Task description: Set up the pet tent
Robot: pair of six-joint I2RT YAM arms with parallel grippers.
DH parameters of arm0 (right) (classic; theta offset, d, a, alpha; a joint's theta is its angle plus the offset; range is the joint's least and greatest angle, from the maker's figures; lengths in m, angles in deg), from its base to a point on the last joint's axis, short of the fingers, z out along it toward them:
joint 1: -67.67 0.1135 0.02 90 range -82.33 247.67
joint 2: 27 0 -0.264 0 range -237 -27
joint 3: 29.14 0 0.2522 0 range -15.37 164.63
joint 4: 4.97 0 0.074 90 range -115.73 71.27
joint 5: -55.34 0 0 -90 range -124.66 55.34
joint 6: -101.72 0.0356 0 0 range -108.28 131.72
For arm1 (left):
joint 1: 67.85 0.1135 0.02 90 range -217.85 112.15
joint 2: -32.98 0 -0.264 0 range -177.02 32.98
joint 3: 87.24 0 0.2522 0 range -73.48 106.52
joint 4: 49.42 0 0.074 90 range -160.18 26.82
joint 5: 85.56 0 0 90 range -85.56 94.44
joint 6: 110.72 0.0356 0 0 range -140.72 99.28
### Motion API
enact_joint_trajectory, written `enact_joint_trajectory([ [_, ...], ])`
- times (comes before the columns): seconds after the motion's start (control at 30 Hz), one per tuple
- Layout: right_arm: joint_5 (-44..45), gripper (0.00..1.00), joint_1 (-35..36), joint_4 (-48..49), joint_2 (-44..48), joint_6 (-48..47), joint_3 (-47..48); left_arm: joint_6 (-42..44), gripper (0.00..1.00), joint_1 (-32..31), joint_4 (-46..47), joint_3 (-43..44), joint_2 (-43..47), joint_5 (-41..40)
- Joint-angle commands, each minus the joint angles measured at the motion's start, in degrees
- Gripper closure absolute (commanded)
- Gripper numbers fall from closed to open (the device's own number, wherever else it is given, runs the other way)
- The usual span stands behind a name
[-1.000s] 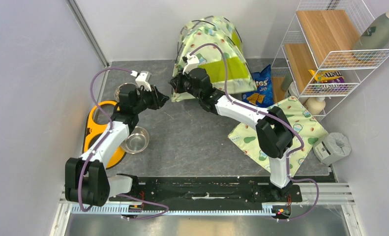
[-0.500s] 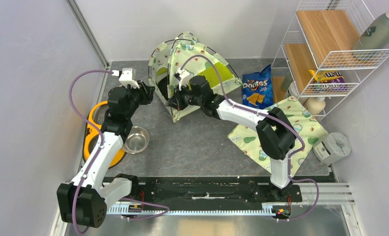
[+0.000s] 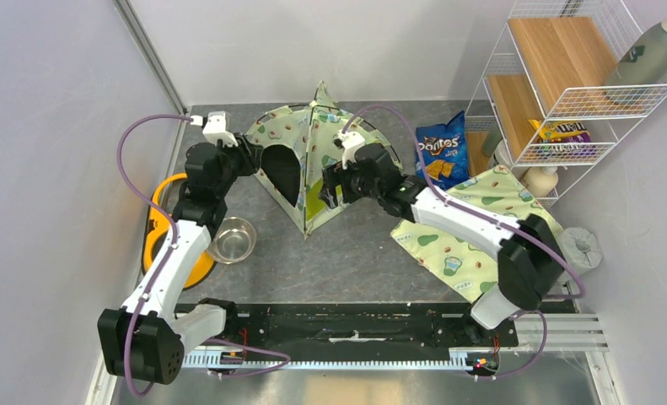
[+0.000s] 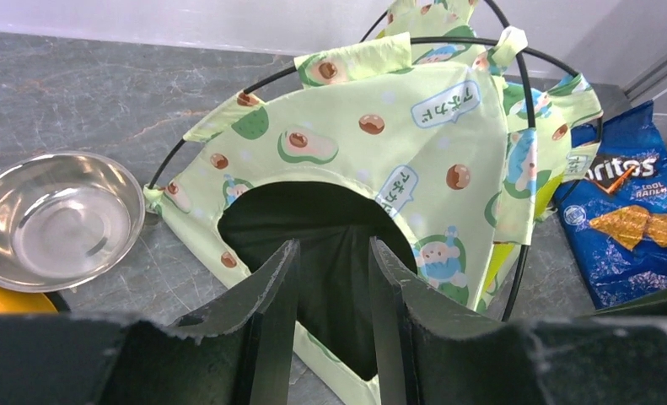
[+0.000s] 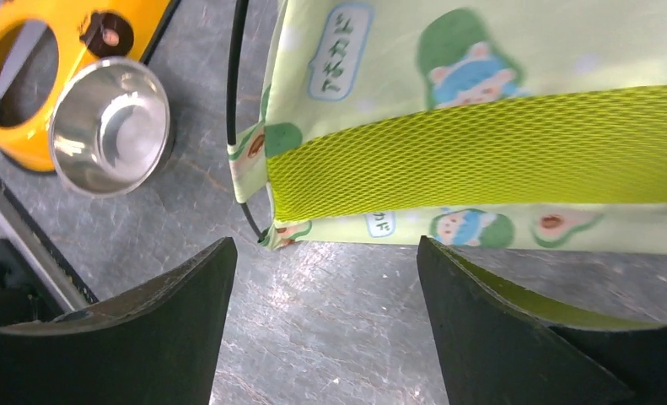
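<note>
Start at the left of the top view. The left pincer (image 3: 247,160) hovers just beside the left edge of the pet tent (image 3: 313,143). In its wrist view the fingers (image 4: 271,321) stand a narrow gap apart with nothing between them. Only the dark door opening (image 3: 283,173) shows through the gap, so treat this pincer as empty.

At upper centre, the pet tent stands on the grey bench (image 3: 346,253), between the two pincers. Its black poles (image 4: 275,78) are bowed and the fabric is stretched over them, so judge the pop-up step as largely complete. The door opening faces the lower left of the frame. The top view shows a sharp peak and an angular outline, so you cannot confirm that the base sits flat and square.

Right of centre, the right pincer (image 3: 331,187) sits close to the lime mesh panel (image 5: 481,152). Its jaws stand wide and hold nothing.

Remaining work, as a judgement: check that the base is seated, straighten it if needed, and withdraw both arms. The matching print pad (image 3: 473,236) lies apart at right, outside the tent.
</note>
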Motion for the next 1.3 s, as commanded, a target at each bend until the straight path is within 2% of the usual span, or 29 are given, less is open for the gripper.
enact_joint_trajectory([
  [0.0, 10.94, 0.14, 0.03, -4.74, 6.47, 3.44, 2.21, 1.20, 0.58, 0.34, 0.35, 3.32, 0.04, -1.34],
  [0.2, 16.21, 0.14, 1.91, -5.71, 3.51, 6.22, 10.76, -1.34, 0.58, 0.34, -1.96, 3.94, 0.51, -1.72],
  [0.47, 25.15, 0.25, 3.88, -9.01, -8.16, 8.08, 26.86, -2.60, 0.57, 0.34, -7.98, 4.23, 3.75, -4.07],
  [0.63, 31.09, 0.29, 4.29, -15.56, -16.88, 8.07, 37.39, -2.78, 0.57, 0.34, -9.90, 3.43, 6.07, -5.71],
  [0.7, 32.22, 0.42, 4.34, -15.70, -18.95, 6.95, 39.49, -2.94, 0.57, 0.34, -10.24, 3.00, 6.60, -5.36],
  [0.8, 34.71, 0.79, 4.29, -16.31, -21.22, 3.51, 42.89, -2.62, 0.57, 0.33, -10.70, 2.86, 7.00, -4.65],
  [0.9, 35.56, 0.99, 3.53, -16.25, -22.01, -1.60, 44.81, -1.63, 0.57, 0.34, -10.94, 3.30, 6.89, -2.64],
  [1.03, 27.89, 1.00, -0.56, -14.35, -20.42, -6.89, 43.54, -1.25, 0.56, 0.33, -11.31, 3.83, 6.84, -0.93],
  [1.2, 3.04, 1.00, -8.81, -13.45, -17.59, -9.98, 42.12, -0.90, 0.56, 0.32, -11.60, 3.68, 6.80, 0.59],
  [1.27, -3.72, 1.00, -10.52, -13.48, -17.28, -13.26, 41.99, -0.68, 0.56, 0.32, -11.52, 3.69, 6.77, 1.09],
])
